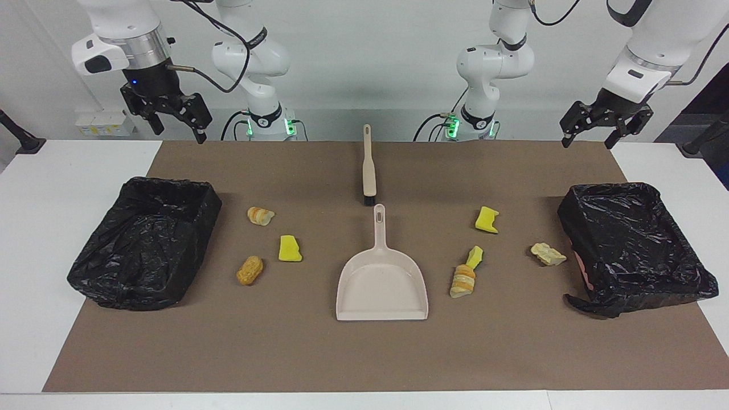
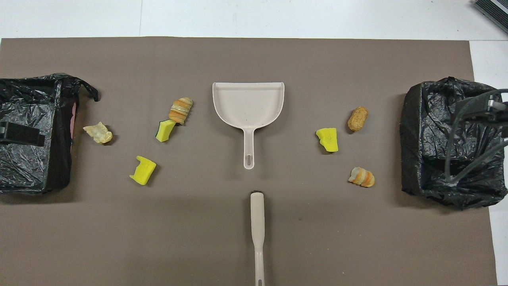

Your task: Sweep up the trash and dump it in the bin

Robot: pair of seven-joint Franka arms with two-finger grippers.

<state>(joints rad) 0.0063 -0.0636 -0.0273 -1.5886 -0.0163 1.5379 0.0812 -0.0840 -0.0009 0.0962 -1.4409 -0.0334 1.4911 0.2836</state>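
Both sets of jaws stand released and hold nothing. We see the left gripper (image 1: 605, 132) raised above the table edge at the left arm's end, and the right gripper (image 1: 171, 117) raised likewise at the right arm's end; both arms wait.

We take the dustpan (image 1: 381, 282), at the middle of the brown mat (image 1: 364, 353), as the clock centre in the facing view. The brush (image 1: 368, 168) lies at 12 o'clock, in line with the dustpan's handle, bristle end just short of it and not touching.

The trash lies in two groups:

- Toward 9 to 10 o'clock: a striped pastry piece (image 1: 260, 216), a yellow sponge chunk (image 1: 289, 249) and a corn-cob-like piece (image 1: 250, 270).
- Toward 2 to 3 o'clock: a second sponge chunk (image 1: 487, 220), a green-backed sponge (image 1: 475, 257) touching a striped bread piece (image 1: 462, 281), and a pale scrap (image 1: 548, 254) near the bin.

One black-lined bin (image 1: 145, 245) sits at 9 o'clock, the other bin (image 1: 635, 245) at 3 o'clock. We see no trash in either.

We judge that the task stands at its start: no tool is picked up. The next move probably calls for one gripper to descend on the corn-cob-like piece and the other on the pale scrap. Both pieces are small and lie flat, so the jaws need to straddle each across its width.
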